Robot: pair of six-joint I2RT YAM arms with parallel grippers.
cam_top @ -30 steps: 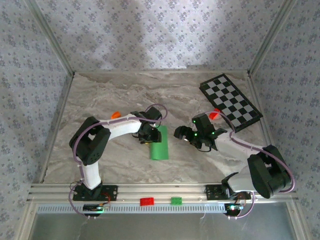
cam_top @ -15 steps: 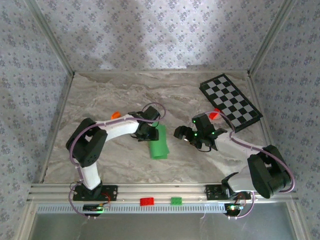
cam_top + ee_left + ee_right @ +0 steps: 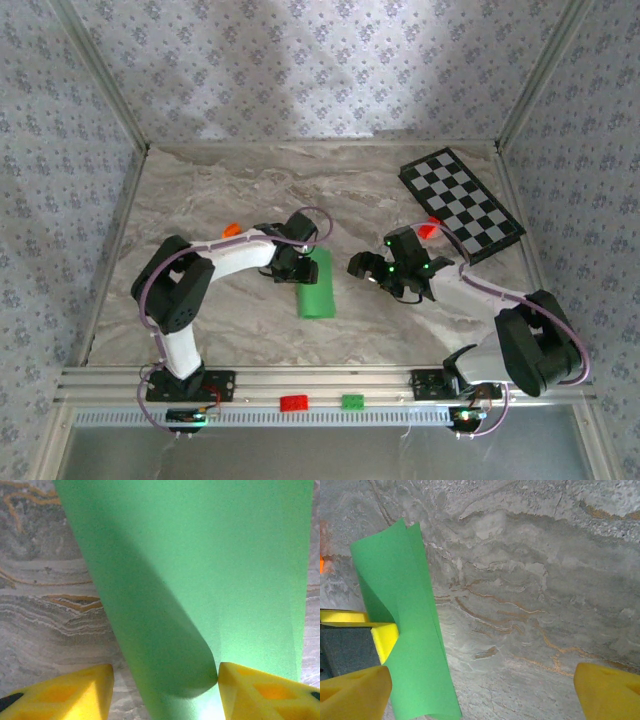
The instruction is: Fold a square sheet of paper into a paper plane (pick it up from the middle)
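- Judging this step to be the lengthwise fold, we want the edges of the green paper [image 3: 317, 292] matched at its near end before we press any crease. The paper lies doubled over and puffed on the table [image 3: 200, 190].
- At the paper's far end, our left gripper [image 3: 298, 268] straddles it half open. One finger [image 3: 250, 690] touches the rounded fold and the other stands clear, so nothing is pinched.
- Our right gripper [image 3: 480, 690] hangs wide open and empty, off to the paper's right.

Tally by kind
One green paper sheet [image 3: 316, 290], one checkered board [image 3: 460, 203], one orange piece [image 3: 231, 229] [image 3: 428, 230], two red pieces [image 3: 294, 403], one green brick [image 3: 352, 402] at six o'clock, two robot arms [image 3: 225, 255] [image 3: 475, 292].
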